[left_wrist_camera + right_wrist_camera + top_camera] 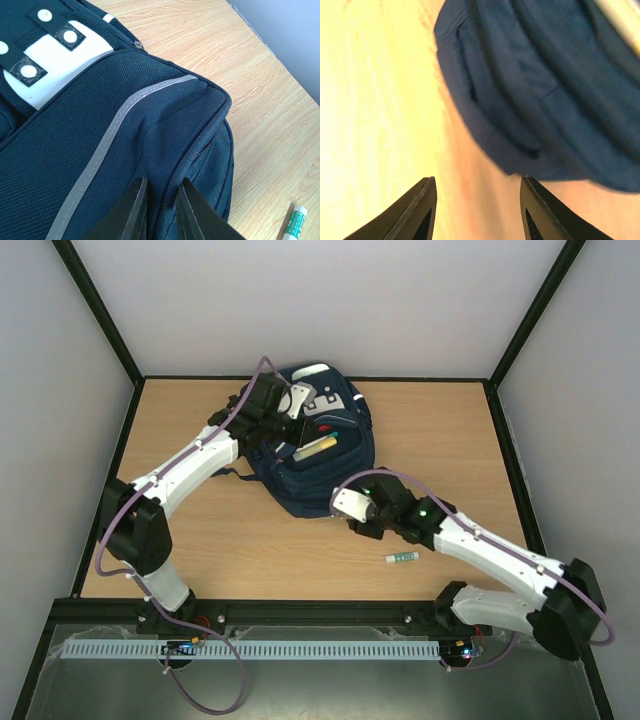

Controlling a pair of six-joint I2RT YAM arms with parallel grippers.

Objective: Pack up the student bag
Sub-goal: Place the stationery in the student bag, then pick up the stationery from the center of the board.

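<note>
Top external: student bag lies mid-table, toward the back, between the 2 arms.
Left wrist: left gripper is pinched tight on a fold of the bag's fabric beside the zipper.
Right wrist: right gripper has its jaws parted and holds nothing, just beside the bag's edge.
Glue stick: on the table near the right arm.

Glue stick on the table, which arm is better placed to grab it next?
Probably right. The glue stick lies near the right gripper, whose jaws stand open and empty. The left gripper is pinched on the student bag, farther off.
</note>
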